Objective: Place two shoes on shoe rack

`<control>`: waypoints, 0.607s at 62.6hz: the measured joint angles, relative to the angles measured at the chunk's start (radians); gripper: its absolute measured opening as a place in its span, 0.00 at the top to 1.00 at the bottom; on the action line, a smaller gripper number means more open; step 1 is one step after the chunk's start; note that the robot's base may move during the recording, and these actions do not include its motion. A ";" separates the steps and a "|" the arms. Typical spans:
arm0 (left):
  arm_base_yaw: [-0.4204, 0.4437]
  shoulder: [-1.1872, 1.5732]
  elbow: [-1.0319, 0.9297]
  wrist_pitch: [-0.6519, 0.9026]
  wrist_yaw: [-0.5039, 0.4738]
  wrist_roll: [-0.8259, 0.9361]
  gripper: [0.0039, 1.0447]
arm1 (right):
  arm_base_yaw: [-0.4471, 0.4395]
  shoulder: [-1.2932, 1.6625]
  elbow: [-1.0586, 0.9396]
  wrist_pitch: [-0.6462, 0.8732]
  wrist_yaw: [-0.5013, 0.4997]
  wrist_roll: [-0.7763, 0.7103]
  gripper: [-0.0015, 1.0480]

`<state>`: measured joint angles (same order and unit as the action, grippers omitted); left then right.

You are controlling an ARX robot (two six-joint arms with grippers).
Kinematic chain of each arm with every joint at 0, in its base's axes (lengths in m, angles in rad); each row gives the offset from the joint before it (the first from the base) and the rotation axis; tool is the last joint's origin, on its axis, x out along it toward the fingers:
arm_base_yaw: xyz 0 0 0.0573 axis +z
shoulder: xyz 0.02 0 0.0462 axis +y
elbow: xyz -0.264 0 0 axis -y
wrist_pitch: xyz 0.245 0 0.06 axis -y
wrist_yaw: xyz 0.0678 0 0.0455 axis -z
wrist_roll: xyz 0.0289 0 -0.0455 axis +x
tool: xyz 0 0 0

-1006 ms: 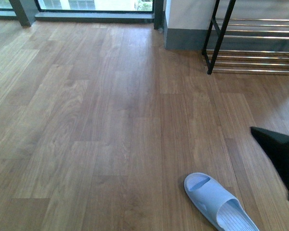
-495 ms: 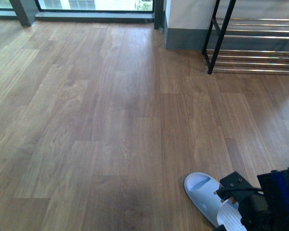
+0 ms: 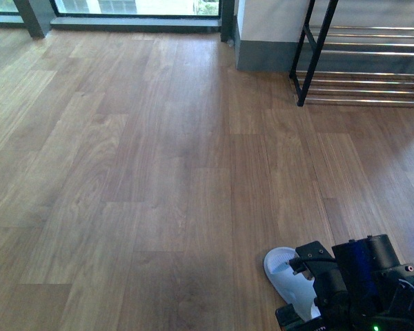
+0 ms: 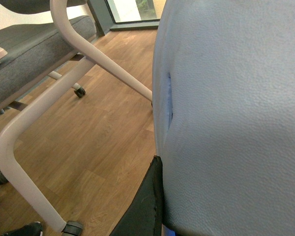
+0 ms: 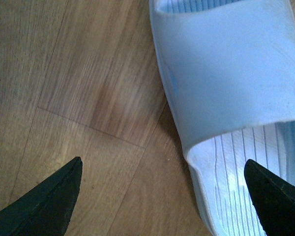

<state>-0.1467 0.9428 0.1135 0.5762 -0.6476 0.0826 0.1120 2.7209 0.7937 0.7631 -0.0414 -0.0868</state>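
Note:
The shoes here are light blue slippers. One slipper [image 3: 281, 267] lies on the wood floor at the bottom right of the front view, its rear half hidden under my right arm. My right gripper [image 3: 298, 289] hovers open just above it. In the right wrist view one finger hangs over bare floor and the other over the ribbed footbed, with the slipper [image 5: 226, 73] and right gripper [image 5: 162, 162] apart. A second light blue slipper [image 4: 226, 123] fills the left wrist view, and my left gripper is shut on it, one black finger [image 4: 146, 204] pressed against its side. The shoe rack [image 3: 362, 65] stands at the far right.
A grey pillar base [image 3: 262, 55] stands left of the rack, with a window frame [image 3: 124, 21] along the back wall. In the left wrist view, a chair with a white tube frame [image 4: 88, 49], grey seat [image 4: 34, 49] and castors [image 4: 78, 91] is close by.
My right arm has swung in from the right edge and come down over the floor slipper, now covering its rear half. The slipper itself has not moved.

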 joint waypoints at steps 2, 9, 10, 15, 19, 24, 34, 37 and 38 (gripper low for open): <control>0.000 0.000 0.000 0.000 0.000 0.000 0.98 | 0.000 0.003 0.009 -0.001 -0.004 0.009 0.09; 0.000 0.000 0.000 0.000 0.000 0.000 0.98 | 0.003 0.034 0.066 -0.010 -0.016 0.056 0.09; 0.000 0.000 0.000 0.000 0.000 0.000 0.98 | 0.004 0.044 0.078 -0.010 -0.016 0.065 0.09; 0.000 0.000 0.000 0.000 0.000 0.000 0.98 | 0.004 0.089 0.125 -0.014 -0.014 0.105 0.09; 0.000 0.000 0.000 0.000 0.000 0.000 0.98 | 0.006 0.122 0.149 -0.007 0.005 0.150 0.09; 0.000 0.000 0.000 0.000 0.000 0.000 0.98 | 0.013 0.132 0.146 0.003 0.009 0.184 0.09; 0.000 0.000 0.000 0.000 0.000 0.000 0.98 | 0.025 0.139 0.148 0.028 0.038 0.204 0.29; 0.000 0.000 0.000 0.000 0.000 0.000 0.98 | 0.023 0.139 0.148 0.037 0.039 0.203 0.36; 0.000 0.000 0.000 0.000 0.000 0.000 0.98 | 0.022 0.139 0.148 0.040 0.039 0.203 0.38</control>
<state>-0.1467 0.9428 0.1135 0.5762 -0.6476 0.0826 0.1337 2.8597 0.9413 0.8036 -0.0021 0.1165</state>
